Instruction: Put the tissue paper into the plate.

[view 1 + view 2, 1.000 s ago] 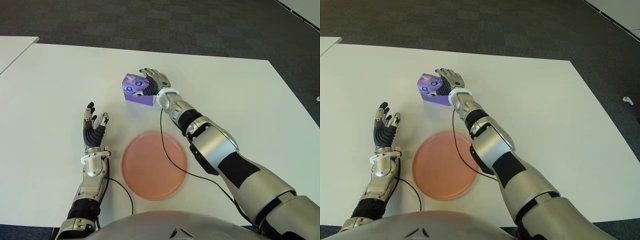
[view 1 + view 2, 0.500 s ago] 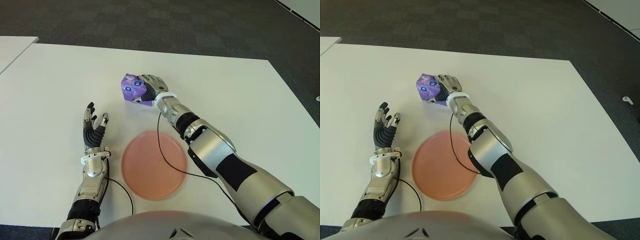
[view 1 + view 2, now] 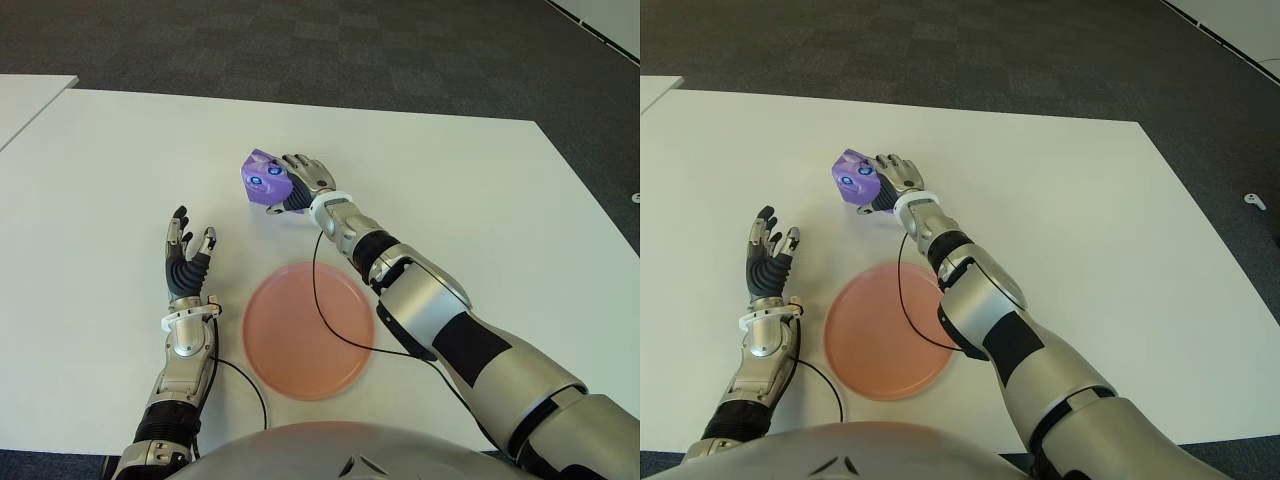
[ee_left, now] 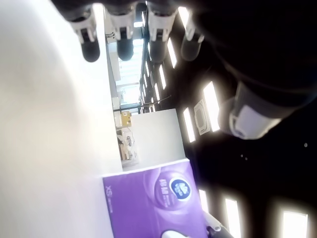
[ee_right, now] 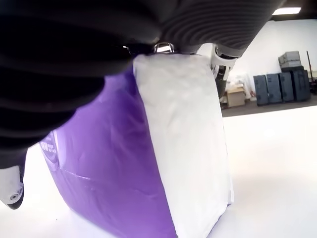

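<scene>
The purple tissue paper pack (image 3: pixel 262 177) is held tilted just above the white table (image 3: pixel 120 150), beyond the plate. My right hand (image 3: pixel 298 183) is shut on the tissue pack (image 5: pixel 148 168), fingers wrapped over its top and side. The pink round plate (image 3: pixel 309 329) lies near the table's front edge, nearer to me than the pack. My left hand (image 3: pixel 187 258) shows to the left of the plate, fingers spread and holding nothing; its wrist view shows the tissue pack (image 4: pixel 153 203) farther off.
A second white table's corner (image 3: pixel 30 95) shows at the far left. Black cables (image 3: pixel 335 330) cross the plate's right rim. Dark carpet lies beyond the far edge.
My right hand has closed its fingers around the tissue pack and tipped and lifted it slightly to the left. The left hand has not moved.
</scene>
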`<state>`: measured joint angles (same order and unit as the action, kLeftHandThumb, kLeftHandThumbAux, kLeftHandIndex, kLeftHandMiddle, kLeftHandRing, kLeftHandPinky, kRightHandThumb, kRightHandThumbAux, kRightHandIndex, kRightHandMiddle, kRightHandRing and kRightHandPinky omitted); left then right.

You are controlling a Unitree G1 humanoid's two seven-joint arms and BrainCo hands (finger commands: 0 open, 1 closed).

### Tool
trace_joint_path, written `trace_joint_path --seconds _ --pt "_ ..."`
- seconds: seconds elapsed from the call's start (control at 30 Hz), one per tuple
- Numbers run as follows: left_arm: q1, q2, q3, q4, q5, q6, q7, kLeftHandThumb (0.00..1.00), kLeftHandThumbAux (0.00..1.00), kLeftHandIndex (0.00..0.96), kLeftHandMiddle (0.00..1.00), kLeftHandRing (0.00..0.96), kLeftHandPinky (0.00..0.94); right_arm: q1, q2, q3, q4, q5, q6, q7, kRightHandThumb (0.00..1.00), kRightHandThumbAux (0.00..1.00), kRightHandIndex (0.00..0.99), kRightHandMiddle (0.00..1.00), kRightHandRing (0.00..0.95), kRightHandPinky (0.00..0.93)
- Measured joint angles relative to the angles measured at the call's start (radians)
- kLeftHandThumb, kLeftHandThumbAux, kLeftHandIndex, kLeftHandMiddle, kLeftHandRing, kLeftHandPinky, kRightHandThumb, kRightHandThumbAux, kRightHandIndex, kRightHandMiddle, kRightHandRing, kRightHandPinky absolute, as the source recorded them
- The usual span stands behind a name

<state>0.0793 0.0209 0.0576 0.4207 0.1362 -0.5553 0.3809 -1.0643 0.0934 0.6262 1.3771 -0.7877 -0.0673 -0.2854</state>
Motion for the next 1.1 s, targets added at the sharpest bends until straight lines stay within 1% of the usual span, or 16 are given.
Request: trace_joint_path --seconds 0.4,0.67,1.1 --pt "0.021 -0.005 0.000 -0.022 0.001 -0.015 0.003 0.000 0.503 0.000 0.000 0.000 0.000 0.005 -0.003 -0.006 -0.007 0.003 0.006 0.013 0.224 0.486 0.000 0.000 0.000 0.000" --pt "0.039 -0.010 0.001 -0.039 0.001 -0.005 0.003 0.000 0.509 0.000 0.000 0.000 0.000 0.033 -0.008 0.005 -0.015 -0.002 0.010 0.010 0.235 0.493 0.000 0.000 0.000 0.000" --pt "0.075 -0.023 0.003 -0.068 0.001 0.005 0.003 0.000 0.518 0.000 0.000 0.000 0.000 0.042 -0.011 0.023 -0.019 -0.005 0.015 0.009 0.244 0.501 0.000 0.000 0.000 0.000"
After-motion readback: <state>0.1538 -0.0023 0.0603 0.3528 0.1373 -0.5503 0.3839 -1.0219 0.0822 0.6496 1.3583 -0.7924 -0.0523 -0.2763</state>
